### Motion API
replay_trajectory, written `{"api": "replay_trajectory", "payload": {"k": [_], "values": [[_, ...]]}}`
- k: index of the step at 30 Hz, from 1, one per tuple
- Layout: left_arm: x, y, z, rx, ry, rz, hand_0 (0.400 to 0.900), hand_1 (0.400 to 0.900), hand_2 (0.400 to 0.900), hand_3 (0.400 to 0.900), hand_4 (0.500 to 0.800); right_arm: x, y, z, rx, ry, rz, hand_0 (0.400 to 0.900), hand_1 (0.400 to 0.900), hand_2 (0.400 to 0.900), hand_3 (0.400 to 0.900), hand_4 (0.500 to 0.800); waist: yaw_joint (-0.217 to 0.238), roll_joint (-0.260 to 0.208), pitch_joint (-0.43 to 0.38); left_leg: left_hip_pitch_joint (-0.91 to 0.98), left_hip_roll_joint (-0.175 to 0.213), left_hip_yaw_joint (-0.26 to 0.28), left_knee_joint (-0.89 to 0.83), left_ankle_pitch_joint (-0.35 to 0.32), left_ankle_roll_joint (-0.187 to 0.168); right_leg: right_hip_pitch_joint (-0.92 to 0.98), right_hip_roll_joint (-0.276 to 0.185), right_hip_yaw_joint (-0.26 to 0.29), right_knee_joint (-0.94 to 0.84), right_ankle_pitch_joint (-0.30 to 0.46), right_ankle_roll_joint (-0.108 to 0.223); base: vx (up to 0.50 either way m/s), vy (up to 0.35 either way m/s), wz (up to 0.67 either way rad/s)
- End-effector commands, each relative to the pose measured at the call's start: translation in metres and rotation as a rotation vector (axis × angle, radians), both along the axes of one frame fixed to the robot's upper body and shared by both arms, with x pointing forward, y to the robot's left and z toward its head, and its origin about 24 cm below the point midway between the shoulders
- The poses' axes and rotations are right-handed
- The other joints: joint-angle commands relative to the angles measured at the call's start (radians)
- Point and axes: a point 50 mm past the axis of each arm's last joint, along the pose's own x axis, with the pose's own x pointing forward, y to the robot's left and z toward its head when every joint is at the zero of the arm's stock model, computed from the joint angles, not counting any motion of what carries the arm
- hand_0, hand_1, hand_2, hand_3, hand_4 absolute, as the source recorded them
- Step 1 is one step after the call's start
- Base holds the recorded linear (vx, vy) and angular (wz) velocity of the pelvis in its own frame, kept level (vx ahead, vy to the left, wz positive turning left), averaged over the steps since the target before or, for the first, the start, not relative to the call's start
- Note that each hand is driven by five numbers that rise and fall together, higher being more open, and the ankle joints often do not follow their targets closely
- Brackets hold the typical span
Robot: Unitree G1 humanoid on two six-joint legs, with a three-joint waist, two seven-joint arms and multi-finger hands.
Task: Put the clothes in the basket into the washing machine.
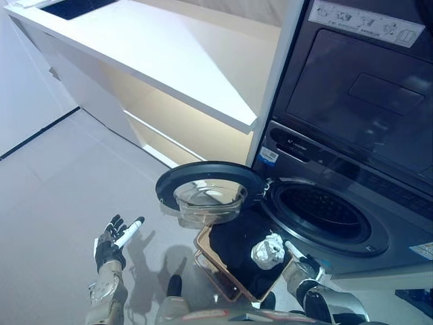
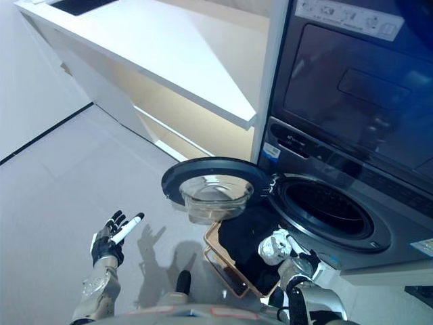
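The washing machine (image 1: 325, 217) at the right of the frame is standing with its round door (image 1: 206, 189) swung open leftward, yet the dark clothes (image 1: 237, 244) are still lying heaped in the basket (image 1: 210, 261) at lower centre, so loading looks barely begun. The right robot hand (image 1: 270, 250) is resting on the heap, fingers spread beside a pale bunched cloth, while the left robot hand (image 1: 111, 244) is hanging open and empty at lower left. The basket's long axis is running from lower right up towards the door.

One basket (image 1: 215, 265), one washing machine (image 1: 352, 203)
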Motion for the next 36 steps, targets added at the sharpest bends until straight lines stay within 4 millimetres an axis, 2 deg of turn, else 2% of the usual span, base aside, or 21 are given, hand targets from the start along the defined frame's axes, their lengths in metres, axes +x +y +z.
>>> {"api": "replay_trajectory", "payload": {"k": [1, 9, 14, 22, 33, 36], "values": [[0.034, 0.017, 0.060, 0.174, -0.303, -0.014, 0.900, 0.900, 0.900, 0.900, 0.800, 0.041, -0.017, 0.030, -0.146, -0.098, 0.032, 0.900, 0.900, 0.900, 0.900, 0.800, 0.016, 0.001, 0.074, -0.131, -0.014, -0.034, 0.059, -0.020, 0.071, 0.039, -0.040, -0.012, 0.048, -0.060, 0.011, -0.13, 0.025, 0.00], [0.045, 0.003, 0.081, 0.136, -0.438, -0.037, 0.900, 0.900, 0.900, 0.900, 0.800, 0.070, -0.043, 0.062, -0.295, -0.135, 0.036, 0.900, 0.900, 0.900, 0.900, 0.800, 0.024, 0.035, 0.199, -0.314, -0.047, -0.061, 0.189, -0.039, 0.085, -0.078, -0.074, -0.013, 0.110, -0.053, 0.004, -0.10, 0.037, 0.09], [0.053, -0.008, 0.094, 0.135, -0.502, -0.088, 0.900, 0.900, 0.900, 0.900, 0.800, 0.087, -0.063, 0.087, -0.387, -0.153, 0.025, 0.900, 0.900, 0.900, 0.900, 0.800, 0.032, 0.054, 0.242, -0.410, -0.069, -0.068, 0.222, -0.038, 0.090, -0.153, -0.086, -0.006, 0.123, -0.044, 0.002, -0.09, 0.044, 0.08], [0.062, -0.015, 0.120, 0.151, -0.623, -0.143, 0.900, 0.900, 0.900, 0.900, 0.800, 0.112, -0.079, 0.123, -0.513, -0.182, 0.093, 0.900, 0.900, 0.900, 0.900, 0.800, 0.045, 0.047, 0.291, -0.537, -0.094, -0.077, 0.285, -0.059, 0.095, -0.240, -0.086, 0.009, 0.123, -0.025, 0.001, -0.06, 0.029, -0.01], [0.075, -0.027, 0.151, 0.150, -0.765, -0.157, 0.900, 0.900, 0.900, 0.900, 0.800, 0.145, -0.064, 0.157, -0.545, -0.300, 0.144, 0.900, 0.900, 0.900, 0.900, 0.800, 0.052, 0.039, 0.334, -0.665, -0.116, -0.097, 0.341, -0.068, 0.108, -0.354, -0.078, 0.023, 0.161, -0.030, -0.010, -0.05, 0.014, 0.02], [0.078, -0.031, 0.165, 0.148, -0.831, -0.160, 0.900, 0.900, 0.900, 0.900, 0.800, 0.155, -0.062, 0.173, -0.560, -0.338, 0.135, 0.900, 0.900, 0.900, 0.900, 0.800, 0.057, 0.042, 0.351, -0.709, -0.121, -0.098, 0.347, -0.064, 0.111, -0.401, -0.074, 0.028, 0.165, -0.025, -0.013, -0.05, 0.023, -0.01]]}}
